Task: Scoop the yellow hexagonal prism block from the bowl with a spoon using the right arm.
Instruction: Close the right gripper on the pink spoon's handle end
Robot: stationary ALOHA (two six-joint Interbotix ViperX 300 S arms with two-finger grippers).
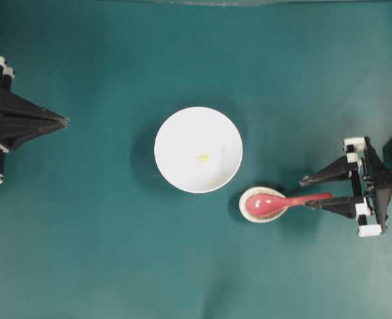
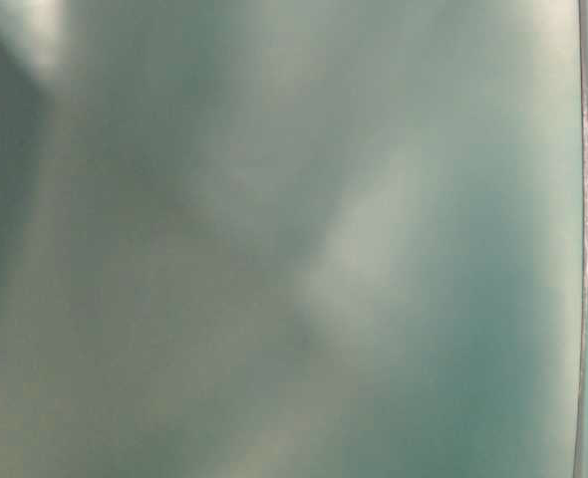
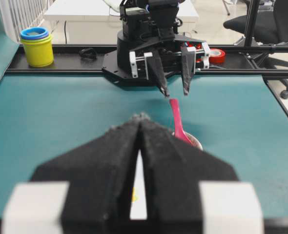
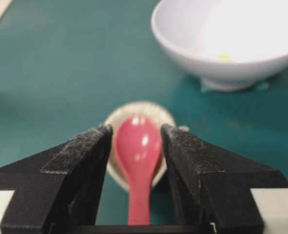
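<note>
Overhead exterior view: a white bowl (image 1: pixel 198 149) is recorded at the middle of the teal counter (image 1: pixel 103 252), with the yellow hexagonal prism block (image 1: pixel 202 157) lying inside it near the centre. Just beside the bowl's lower right, the spoon (image 1: pixel 276 203) is listed with its scoop resting in a small speckled spoon rest (image 1: pixel 249 214) and its handle pointing right. The right pincer (image 1: pixel 309 193) is spread wide, its fingers bracketing the handle's end, nothing yet pinched. The left pincer (image 1: pixel 64 121) is parked at the far left, pressed together, idle.

Step in hand, as judged: the grasp of the spoon handle. For a good grasp, the handle is to be centred between the fingers and taken well back from the scoop, so that the scoop stays level and free to dip under the block. The rest is light and could be dragged if the closure is made off-centre.

Right wrist view: the alignment is confirmed, the handle running straight down the gap between the spread fingers; this is less plain from overhead.

Left wrist view: the handle is shown rising at a slope toward the right pincer, which is not apparent from above.

Table-level exterior view: only a blur of teal is given.
</note>
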